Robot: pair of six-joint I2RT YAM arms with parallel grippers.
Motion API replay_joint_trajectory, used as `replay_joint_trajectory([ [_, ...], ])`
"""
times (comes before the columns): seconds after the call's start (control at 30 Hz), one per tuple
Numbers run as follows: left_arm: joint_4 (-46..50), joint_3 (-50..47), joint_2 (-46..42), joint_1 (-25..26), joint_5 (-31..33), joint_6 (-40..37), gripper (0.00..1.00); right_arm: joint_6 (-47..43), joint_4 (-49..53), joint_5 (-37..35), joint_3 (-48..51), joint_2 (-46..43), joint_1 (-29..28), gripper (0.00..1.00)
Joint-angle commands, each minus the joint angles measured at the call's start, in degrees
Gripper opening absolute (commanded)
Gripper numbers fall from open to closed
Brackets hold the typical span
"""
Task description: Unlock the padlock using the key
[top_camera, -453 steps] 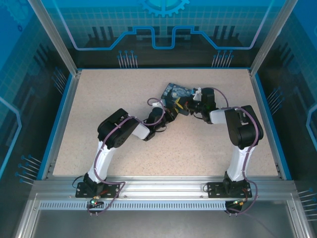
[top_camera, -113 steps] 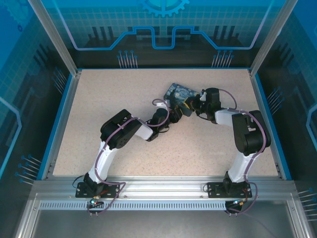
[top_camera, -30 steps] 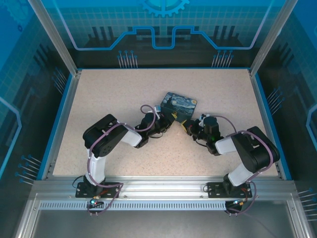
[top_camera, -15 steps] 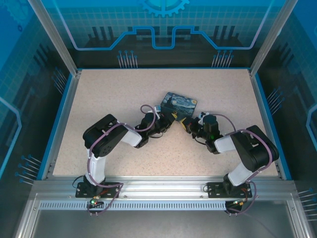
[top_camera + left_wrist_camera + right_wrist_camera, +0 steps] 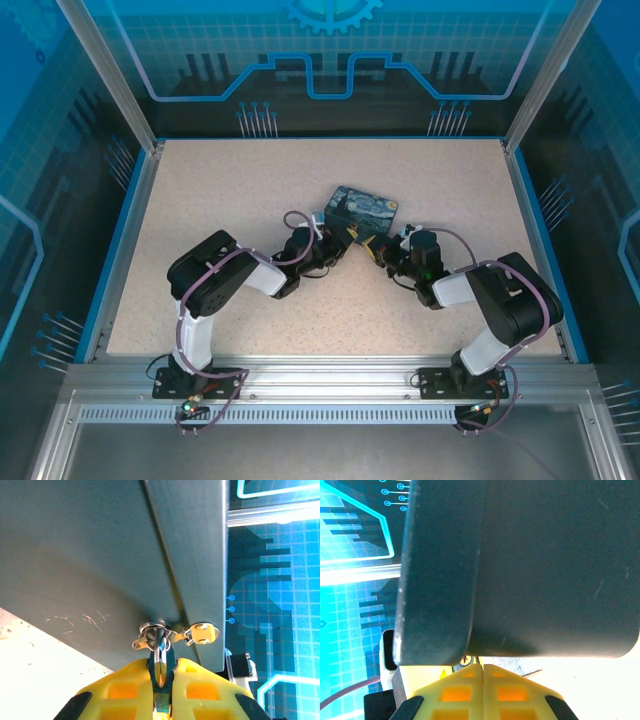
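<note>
Left tool (image 5: 160, 669) pinches the padlock (image 5: 159, 647) at the box's front, right tool (image 5: 482, 669) closed tight; a box shift may pull it free.

A dark-blue printed box (image 5: 362, 208) is noted just right of frame centre, lying on a speckled beige table (image 5: 220, 200) that is enclosed by blue-patterned panels (image 5: 330, 60).

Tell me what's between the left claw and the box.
The padlock: pinched in the left claw, its loop reaching the box's metal hasp, seen in the left wrist view.
</note>
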State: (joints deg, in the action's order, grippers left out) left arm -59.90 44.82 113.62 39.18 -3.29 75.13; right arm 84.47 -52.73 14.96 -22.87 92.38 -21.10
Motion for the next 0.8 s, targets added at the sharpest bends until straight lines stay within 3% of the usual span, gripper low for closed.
replay_joint_trajectory([
  [0.0,-4.3,-0.4,-1.0,0.5,0.4,0.9,0.0,-0.1,0.0,-0.9,-0.7,-1.3,-0.3,0.0],
  [0.77,-4.5,-0.3,-0.9,0.5,0.4,1.1,0.0,-1.5,3.1,-1.0,-0.2,-3.4,0.0,0.0],
])
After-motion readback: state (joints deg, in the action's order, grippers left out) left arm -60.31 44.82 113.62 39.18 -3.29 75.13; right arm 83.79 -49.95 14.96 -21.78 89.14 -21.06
